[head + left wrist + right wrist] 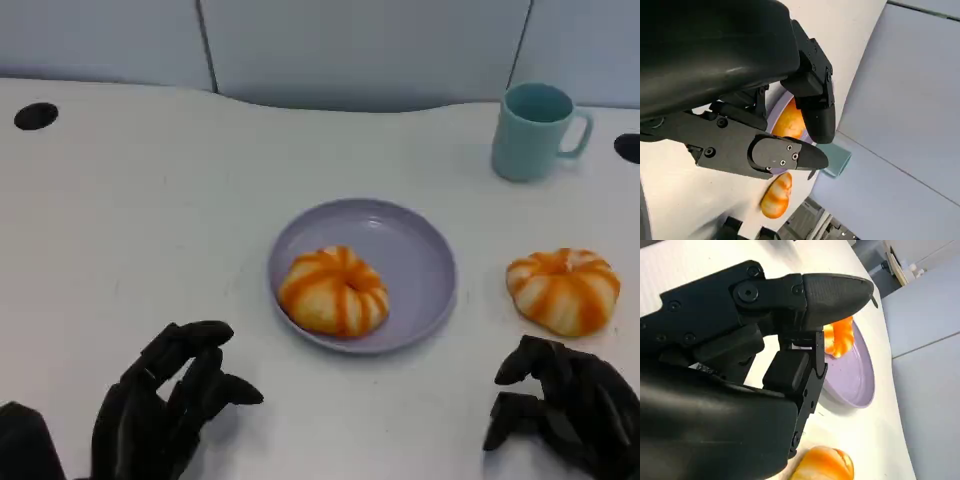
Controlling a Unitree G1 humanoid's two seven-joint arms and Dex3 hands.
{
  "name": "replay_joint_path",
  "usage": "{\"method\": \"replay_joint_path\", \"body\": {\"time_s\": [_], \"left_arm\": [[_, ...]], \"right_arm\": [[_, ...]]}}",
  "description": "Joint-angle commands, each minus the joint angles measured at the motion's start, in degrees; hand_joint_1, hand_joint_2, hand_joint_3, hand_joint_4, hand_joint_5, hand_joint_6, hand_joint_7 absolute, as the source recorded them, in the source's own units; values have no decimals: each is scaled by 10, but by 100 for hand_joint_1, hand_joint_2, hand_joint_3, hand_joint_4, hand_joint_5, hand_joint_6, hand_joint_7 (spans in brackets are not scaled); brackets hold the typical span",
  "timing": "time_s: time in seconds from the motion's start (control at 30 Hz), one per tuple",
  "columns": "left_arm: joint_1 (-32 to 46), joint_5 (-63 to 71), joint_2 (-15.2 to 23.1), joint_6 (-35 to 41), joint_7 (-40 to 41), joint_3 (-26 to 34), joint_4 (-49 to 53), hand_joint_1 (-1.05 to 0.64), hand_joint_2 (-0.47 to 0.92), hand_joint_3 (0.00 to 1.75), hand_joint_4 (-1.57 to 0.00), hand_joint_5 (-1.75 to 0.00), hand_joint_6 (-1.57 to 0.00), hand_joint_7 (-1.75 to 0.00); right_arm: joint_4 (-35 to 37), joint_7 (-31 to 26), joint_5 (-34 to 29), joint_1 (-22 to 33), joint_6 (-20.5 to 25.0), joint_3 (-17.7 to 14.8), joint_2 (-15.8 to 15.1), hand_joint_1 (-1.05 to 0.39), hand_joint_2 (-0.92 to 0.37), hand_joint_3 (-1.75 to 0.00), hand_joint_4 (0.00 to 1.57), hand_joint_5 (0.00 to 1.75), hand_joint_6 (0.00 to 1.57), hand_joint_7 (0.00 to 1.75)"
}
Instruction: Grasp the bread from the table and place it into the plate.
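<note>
One orange-and-white striped bread [335,290] lies in the lilac plate [420,250] at the table's middle, toward the plate's near left side. A second striped bread [563,290] sits on the table to the right of the plate. My right hand [565,405] hovers just in front of that second bread, fingers bent and apart, holding nothing. My left hand [170,405] is at the near left, fingers spread and empty. The left wrist view shows the left hand [740,100], the plated bread [790,122] and the other bread [776,197]. The right wrist view shows the right hand [755,340], plate [855,375] and nearby bread [822,467].
A light teal mug [535,130] stands at the back right, behind the second bread. Two dark round holes [35,116] sit near the table's far corners. A grey-blue wall panel runs along the table's back edge.
</note>
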Motion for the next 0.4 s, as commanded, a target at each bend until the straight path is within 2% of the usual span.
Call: {"method": "replay_joint_path", "body": {"time_s": [0.03, 0.4], "left_arm": [[-12, 10, 10, -18, -13, 4, 9, -53, 92, 19, -69, -150, -61, -109], [-33, 9, 14, -21, -30, 15, 40, -52, 92, 18, -69, -151, -60, -108]], "right_arm": [[6, 3, 2, 0, -1, -8, -11, -42, -92, -43, 127, 103, 116, 95], [13, -1, -8, -4, -12, -6, -9, -42, -92, -45, 124, 107, 114, 99]]}}
